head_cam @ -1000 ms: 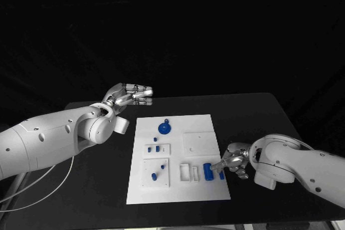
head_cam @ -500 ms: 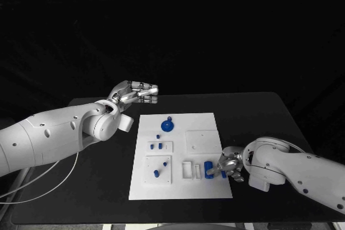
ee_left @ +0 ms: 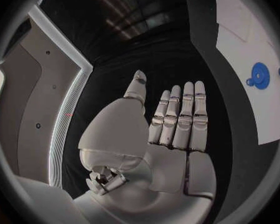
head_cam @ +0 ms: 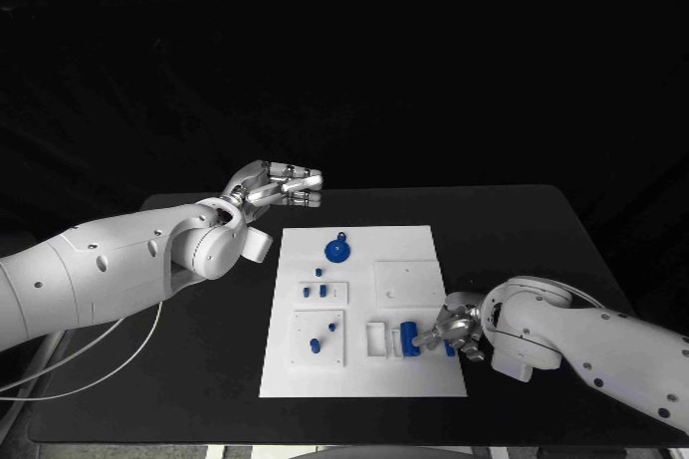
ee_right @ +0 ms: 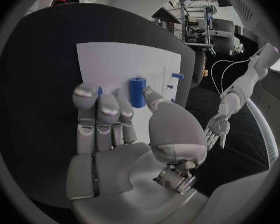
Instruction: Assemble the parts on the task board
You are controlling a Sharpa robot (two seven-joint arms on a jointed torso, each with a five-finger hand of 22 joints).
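**Right hand at a blue peg on the white board**

A small blue round peg lies at the near right part of the flat white task board, just beside a white slotted block. In the right wrist view the peg is plain to see: it lies on its side, its long side along the board. The silver right hand is at the peg, with the thumb next to it and the other fingers curled close together on the board's edge. I cannot tell if the hand really holds the peg.

From the head view the peg is partly hidden by that hand.

A round blue disc lies flat on the far part of the board. The left wrist view shows it too.

The silver left hand is held up past the board's far left corner, well apart from it. Its fingers are straight and side by side, holding nothing.

All sits on a black table.
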